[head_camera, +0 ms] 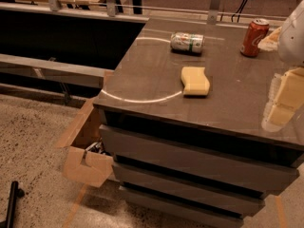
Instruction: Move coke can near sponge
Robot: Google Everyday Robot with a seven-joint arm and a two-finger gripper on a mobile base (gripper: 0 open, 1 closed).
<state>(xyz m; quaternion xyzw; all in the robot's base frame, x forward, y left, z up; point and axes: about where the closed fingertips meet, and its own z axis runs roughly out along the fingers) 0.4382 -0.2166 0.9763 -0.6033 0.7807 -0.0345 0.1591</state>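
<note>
The coke can (pixel 254 37), red with white script and a silver top, stands upright near the back right of the dark tabletop (pixel 152 80). The pale yellow sponge (pixel 195 80) with wavy sides lies flat near the middle of the table, in front of and to the left of the can. My gripper (pixel 281 106) hangs at the right edge of the view, over the table's front right part. It is to the right of the sponge, nearer the camera than the can, and holds nothing that I can see.
A silver-and-green can (pixel 187 42) lies on its side behind the sponge. The table's front edge drops to grey drawer fronts (pixel 190 160). A cardboard box (pixel 88 160) sits on the floor at the left. A rail (pixel 71 11) runs along the back.
</note>
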